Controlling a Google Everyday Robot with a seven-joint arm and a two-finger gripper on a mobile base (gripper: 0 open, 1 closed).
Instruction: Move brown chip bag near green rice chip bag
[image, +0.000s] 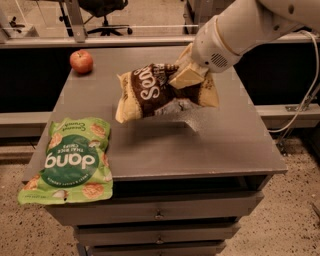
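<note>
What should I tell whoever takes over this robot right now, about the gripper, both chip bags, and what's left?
The gripper is shut on the brown chip bag, holding it by its upper edge in the air over the middle of the table.
The green rice chip bag lies flat at the front left corner, overhanging the edge.
An apple sits at the back left.
Done: pickup.
Left: carry the brown bag to the front left and set it down beside the green one.
</note>
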